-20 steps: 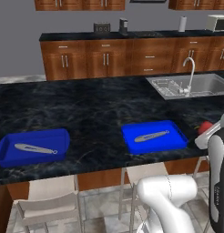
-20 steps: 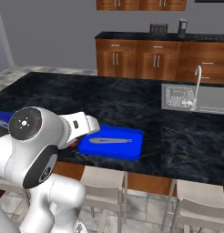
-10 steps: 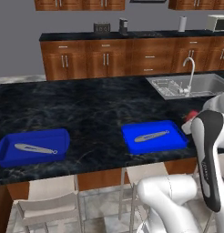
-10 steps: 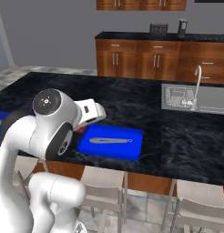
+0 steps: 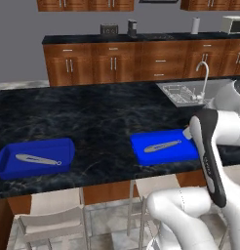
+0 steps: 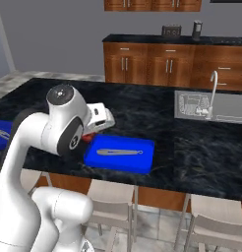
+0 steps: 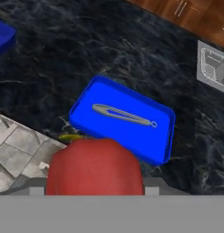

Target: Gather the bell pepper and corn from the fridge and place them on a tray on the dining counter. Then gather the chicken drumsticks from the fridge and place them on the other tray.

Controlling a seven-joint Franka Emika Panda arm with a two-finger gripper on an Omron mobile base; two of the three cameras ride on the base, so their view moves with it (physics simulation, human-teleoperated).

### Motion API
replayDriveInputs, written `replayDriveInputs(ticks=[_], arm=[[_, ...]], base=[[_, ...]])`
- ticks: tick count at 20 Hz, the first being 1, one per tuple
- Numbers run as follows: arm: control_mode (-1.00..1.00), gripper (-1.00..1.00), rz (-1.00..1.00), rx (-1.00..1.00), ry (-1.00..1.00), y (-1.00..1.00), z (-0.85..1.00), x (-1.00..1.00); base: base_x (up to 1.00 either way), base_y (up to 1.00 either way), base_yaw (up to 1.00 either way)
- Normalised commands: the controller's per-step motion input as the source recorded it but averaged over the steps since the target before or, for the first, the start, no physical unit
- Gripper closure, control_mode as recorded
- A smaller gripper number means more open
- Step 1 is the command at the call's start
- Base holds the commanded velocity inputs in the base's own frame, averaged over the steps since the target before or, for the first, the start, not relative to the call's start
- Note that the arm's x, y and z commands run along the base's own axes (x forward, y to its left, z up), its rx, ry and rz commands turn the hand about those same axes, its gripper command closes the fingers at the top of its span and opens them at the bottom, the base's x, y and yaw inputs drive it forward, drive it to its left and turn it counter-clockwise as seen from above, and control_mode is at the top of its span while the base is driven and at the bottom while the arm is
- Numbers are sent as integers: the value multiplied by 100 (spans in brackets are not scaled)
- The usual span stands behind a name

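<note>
Starting from the left of the dining desk (image 5: 92,117): the far-left blue tray (image 5: 36,158) sits near the desk's front edge with just a thin silver utensil (image 5: 38,159) in it, no food yet. Moving right along that same front edge, the second blue tray (image 5: 163,146) has its own silver utensil (image 5: 162,145) lying across it and is otherwise bare too. Further right on the desk is the sink (image 5: 183,93) with its faucet (image 5: 205,78).

The gripper (image 6: 93,129) is hovering just off the near-left corner of that second tray (seen from the right base camera), and the bell pepper (image 7: 93,166) is sitting between the jaws, which are spread fairly wide around it. In the hand view the red pepper sits right up against the camera with the tray just beyond it, so it's above the desk's front edge, not over the tray yet.

So I'd say this is the carry-and-drop step for the pepper. Next move probably needs the hand pushed forward until the pepper is over the tray's floor, clear of the utensil, then lowered and released. Corn and drumsticks look like they're yet to be fetched, going by the bare trays.
</note>
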Motion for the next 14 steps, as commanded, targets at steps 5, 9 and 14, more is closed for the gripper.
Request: replayDriveInputs(ticks=[5, 9, 14], arm=[[-100, 100, -12, 13, 0, 19, -49, 7], [-100, 100, -13, 16, 4, 17, -33, 14], [-100, 100, -7, 13, 17, 12, -13, 38]], base=[[0, 0, 0], [0, 0, 0], [0, 0, 0]])
